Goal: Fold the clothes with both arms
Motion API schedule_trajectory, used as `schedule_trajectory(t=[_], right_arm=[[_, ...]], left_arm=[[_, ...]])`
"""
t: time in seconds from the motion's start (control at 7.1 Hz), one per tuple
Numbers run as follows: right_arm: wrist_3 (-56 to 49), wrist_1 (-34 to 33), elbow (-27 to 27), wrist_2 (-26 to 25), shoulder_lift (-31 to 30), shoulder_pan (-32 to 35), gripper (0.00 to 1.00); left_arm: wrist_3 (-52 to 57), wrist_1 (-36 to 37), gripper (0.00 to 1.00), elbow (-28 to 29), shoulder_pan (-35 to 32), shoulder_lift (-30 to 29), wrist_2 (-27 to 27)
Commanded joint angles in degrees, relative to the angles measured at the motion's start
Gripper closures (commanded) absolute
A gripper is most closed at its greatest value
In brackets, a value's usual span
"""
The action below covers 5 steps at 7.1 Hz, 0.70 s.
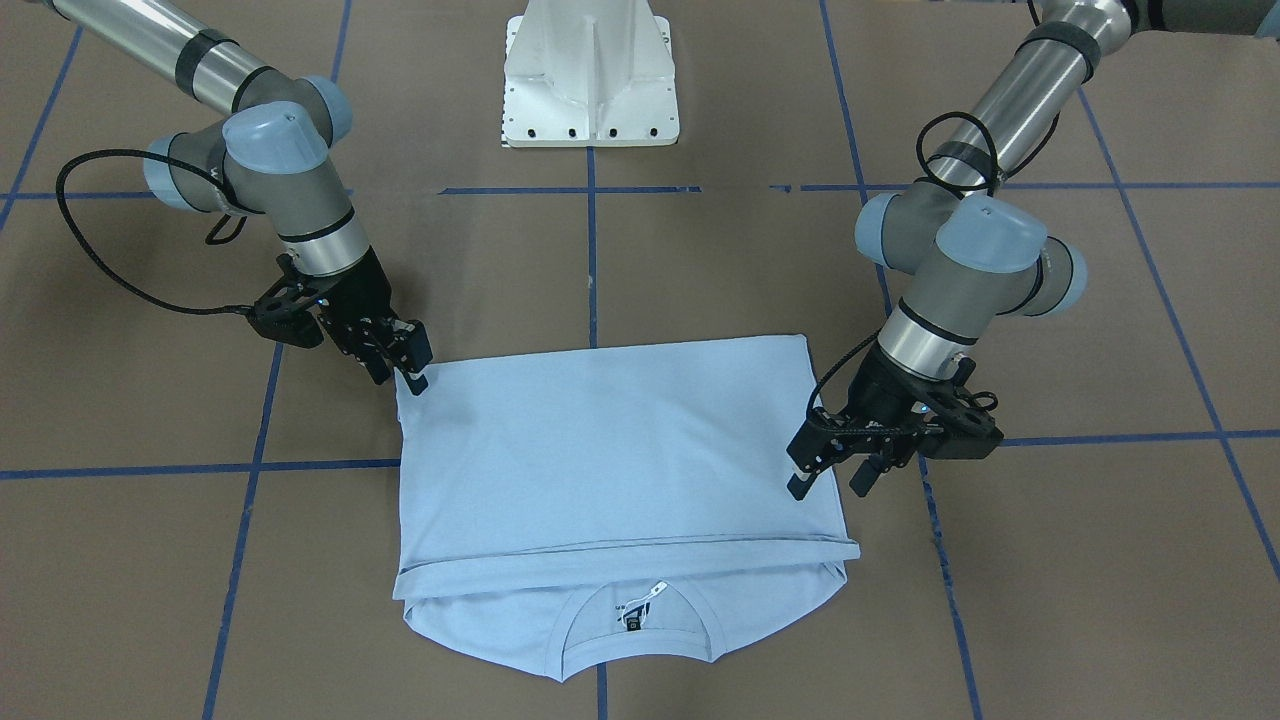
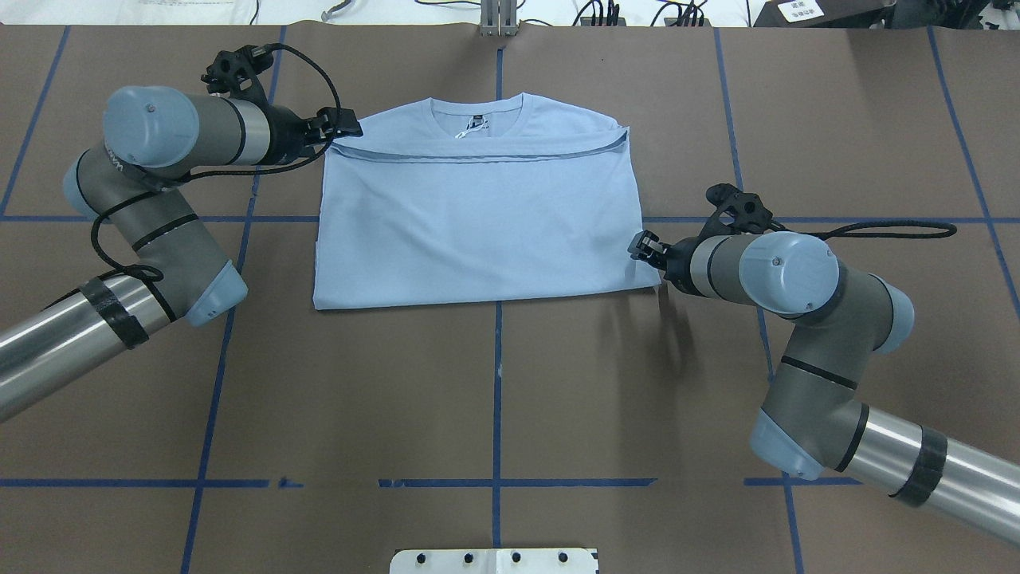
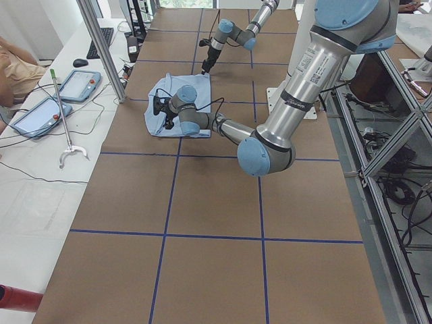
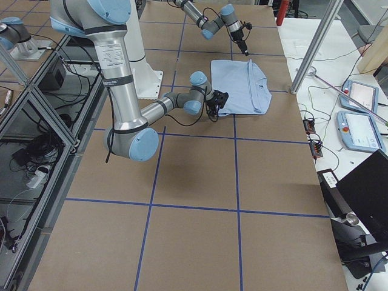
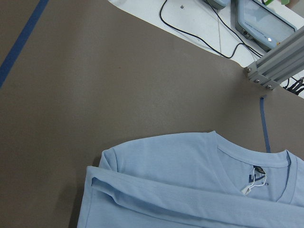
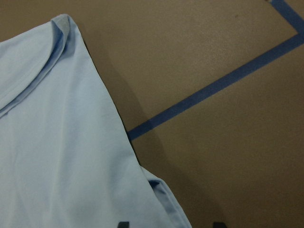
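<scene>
Fingers spread on both: left gripper (image 1: pixel 828 486) over the far hem of the T-shirt (image 1: pixel 600 450), right gripper (image 1: pixel 400 378) straddling its near corner, probably poised to pinch.

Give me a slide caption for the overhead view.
Folded light blue T-shirt, left gripper at its far-left corner, right gripper at its right edge.

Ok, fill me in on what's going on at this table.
The silver-grey left arm and right arm are folding a light blue short-sleeved T-shirt on the brown taped table. It is already folded once, hem brought up near the collar, dark neck label showing. The black left gripper hangs open at one side edge near the hem, the right gripper open at the opposite fold corner; neither grips cloth.
</scene>
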Motion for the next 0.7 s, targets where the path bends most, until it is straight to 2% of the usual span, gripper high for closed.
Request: schedule_trajectory(t=[0.0, 0.14, 0.28, 0.42, 0.56], right_arm=[[0.07, -0.07, -0.31, 0.01, -0.16, -0.61, 0.36], [-0.02, -0.07, -0.32, 0.09, -0.16, -0.88, 0.37], [0.07, -0.07, -0.14, 0.18, -0.07, -0.97, 0.51], [0.07, -0.07, -0.23, 0.18, -0.07, -0.97, 0.67], [-0.02, -0.07, 0.12, 0.44, -0.16, -0.97, 0.95]], left_arm=[[0.00, 0.07, 0.05, 0.00, -0.16, 0.07, 0.09], [0.00, 0.07, 0.05, 0.00, -0.16, 0.07, 0.09], [0.00, 0.07, 0.05, 0.00, -0.07, 0.16, 0.18], [0.00, 0.07, 0.05, 0.00, -0.16, 0.16, 0.18], [0.00, 0.07, 0.05, 0.00, -0.16, 0.16, 0.18]])
